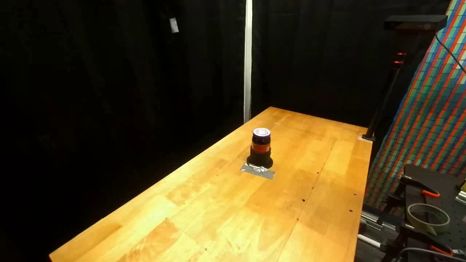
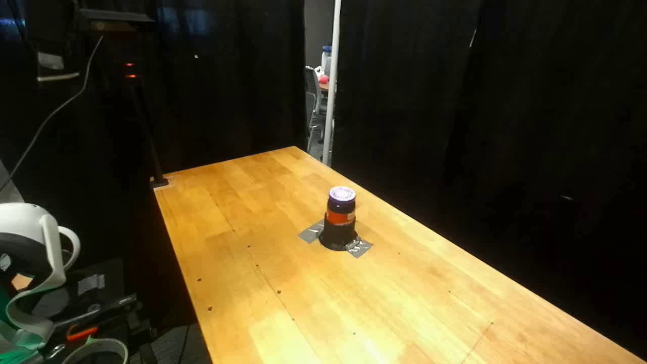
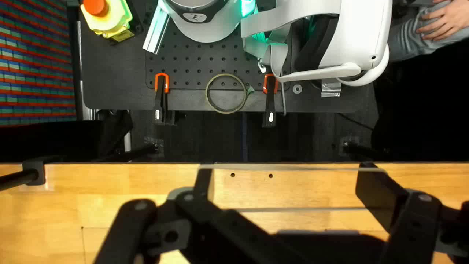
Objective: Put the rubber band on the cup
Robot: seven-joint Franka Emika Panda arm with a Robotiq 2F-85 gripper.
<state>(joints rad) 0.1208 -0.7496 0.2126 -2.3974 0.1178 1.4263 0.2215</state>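
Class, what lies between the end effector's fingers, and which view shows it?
Two strands of the rubber band span the gap in the wrist view.

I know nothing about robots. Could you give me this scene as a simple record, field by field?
Cup: dark, orange-red stripe, pale top, standing upright
Pincer: open, fingers wide apart
Rubber band: pale, stretched between those fingers
Surface: wooden table, with grey tape at the cup's foot
Nearby: white headset and tape roll, at a dark side table
Band onto cup: not yet done
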